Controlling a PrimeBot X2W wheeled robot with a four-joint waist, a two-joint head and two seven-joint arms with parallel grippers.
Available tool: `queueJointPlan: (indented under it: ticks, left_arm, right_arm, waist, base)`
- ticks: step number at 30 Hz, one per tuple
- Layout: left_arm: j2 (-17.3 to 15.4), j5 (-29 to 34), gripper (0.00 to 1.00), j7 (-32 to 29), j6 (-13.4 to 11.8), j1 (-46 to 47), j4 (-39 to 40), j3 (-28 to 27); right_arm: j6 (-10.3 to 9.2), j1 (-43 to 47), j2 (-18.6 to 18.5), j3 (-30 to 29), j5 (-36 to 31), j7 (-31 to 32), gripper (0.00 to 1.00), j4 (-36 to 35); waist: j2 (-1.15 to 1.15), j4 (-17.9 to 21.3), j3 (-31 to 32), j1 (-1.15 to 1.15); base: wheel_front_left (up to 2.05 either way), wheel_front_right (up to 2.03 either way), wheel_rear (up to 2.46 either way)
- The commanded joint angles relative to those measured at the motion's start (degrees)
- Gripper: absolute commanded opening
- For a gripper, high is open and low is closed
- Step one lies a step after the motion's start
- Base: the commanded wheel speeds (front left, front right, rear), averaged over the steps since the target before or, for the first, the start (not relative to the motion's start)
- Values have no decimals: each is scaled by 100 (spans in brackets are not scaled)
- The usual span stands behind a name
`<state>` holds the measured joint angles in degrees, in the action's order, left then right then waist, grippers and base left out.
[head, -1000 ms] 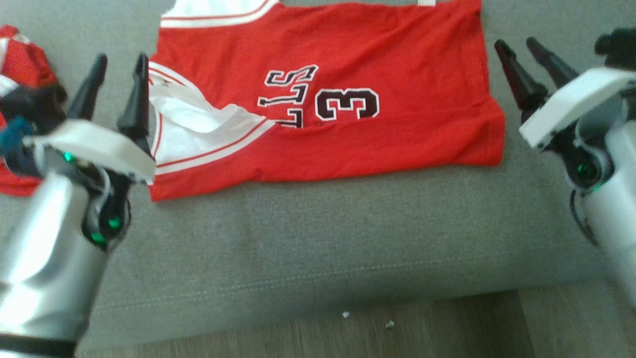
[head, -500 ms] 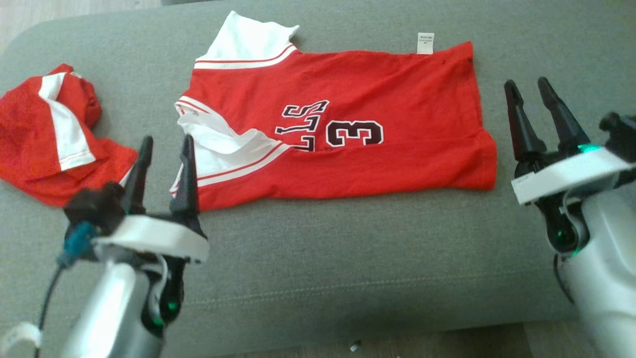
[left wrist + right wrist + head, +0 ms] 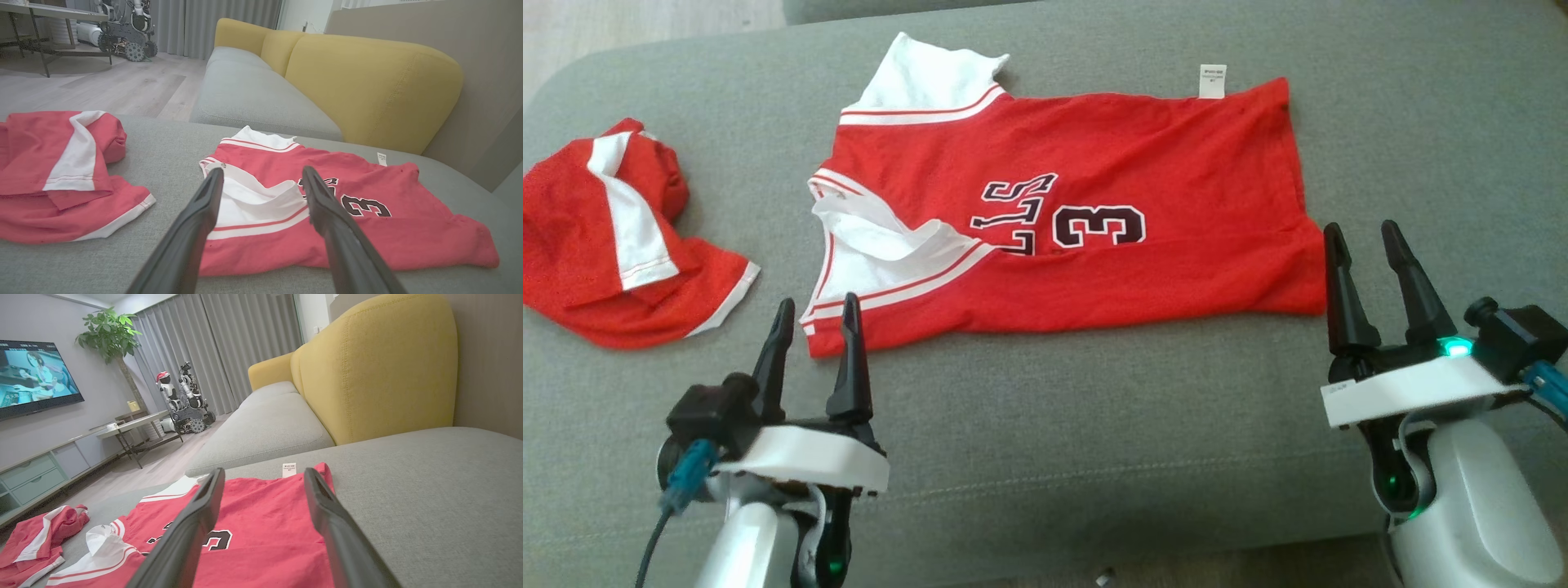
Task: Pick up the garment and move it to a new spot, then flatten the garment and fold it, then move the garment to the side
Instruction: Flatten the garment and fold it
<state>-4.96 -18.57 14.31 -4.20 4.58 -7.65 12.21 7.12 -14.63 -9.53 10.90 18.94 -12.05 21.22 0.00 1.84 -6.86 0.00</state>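
The red jersey (image 3: 1086,220) looks soft and limp (best pinched at its near corners); left claw (image 3: 815,343) and right claw (image 3: 1368,273) both gape empty.

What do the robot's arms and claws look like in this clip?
Both the left claw and right claw have two long tapering black fingers on a white plate, atop a rounded silver forearm with green lights. A blue plug with a dark cable sits beside the left plate; the right has a blue plug, and a small label on its plate.
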Motion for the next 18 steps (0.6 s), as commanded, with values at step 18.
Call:
queueJointPlan:
  ticks: [18]
  left_arm:
    - [-186, 448, 100, -198, -432, 1193, -2337, -643]
  right_arm:
    - [36, 2, 275, 82, -305, 364, 100, -922]
  waist:
    - [0, 465, -407, 0]
  base:
    - [0, 0, 0]
